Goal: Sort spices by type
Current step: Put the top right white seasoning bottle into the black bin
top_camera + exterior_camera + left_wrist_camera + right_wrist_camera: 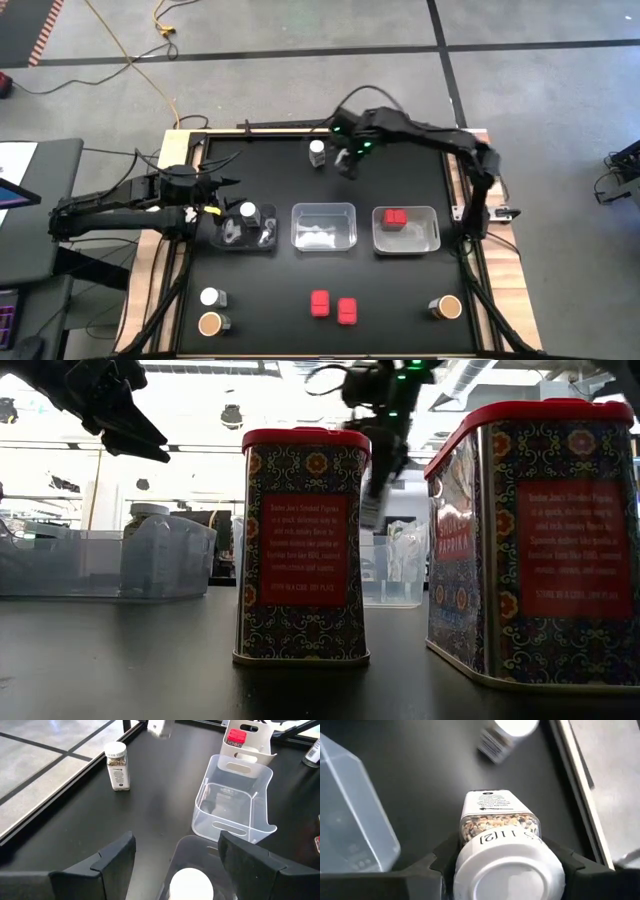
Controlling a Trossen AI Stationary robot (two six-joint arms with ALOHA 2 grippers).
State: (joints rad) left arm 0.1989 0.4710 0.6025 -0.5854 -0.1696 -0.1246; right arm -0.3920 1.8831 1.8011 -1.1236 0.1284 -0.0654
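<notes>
the black tabletop [400,290] is sitting on a grey concrete floor crossed by dark lines, and three clear trays are lying in a row across its middle. the right arm is reaching from the right edge, bent at the elbow, across the far side of the tabletop, with its right claw [348,160] hanging above the far middle. this claw is closed on a white-capped jar [502,847], gripping it near the cap, with the jar lifted off the surface. a second white-capped jar [317,151] is standing upright on the tabletop just beside the claw.

the left arm is stretching in low from the left edge, its left claw [235,215] hovering over the left tray [262,243] with its fingers [112,860] parted and nothing between them. a white-capped jar [248,213] is standing in that tray below it. the middle tray [323,226] is holding nothing that can be made out, and the right tray [420,235] is holding a red packet [395,218].

two more red packets [333,305] are standing near the front middle. at the front left a white-capped jar [211,297] and a tan-topped jar [210,323] are sitting close together, and another tan-topped jar [447,307] is standing at the front right.
</notes>
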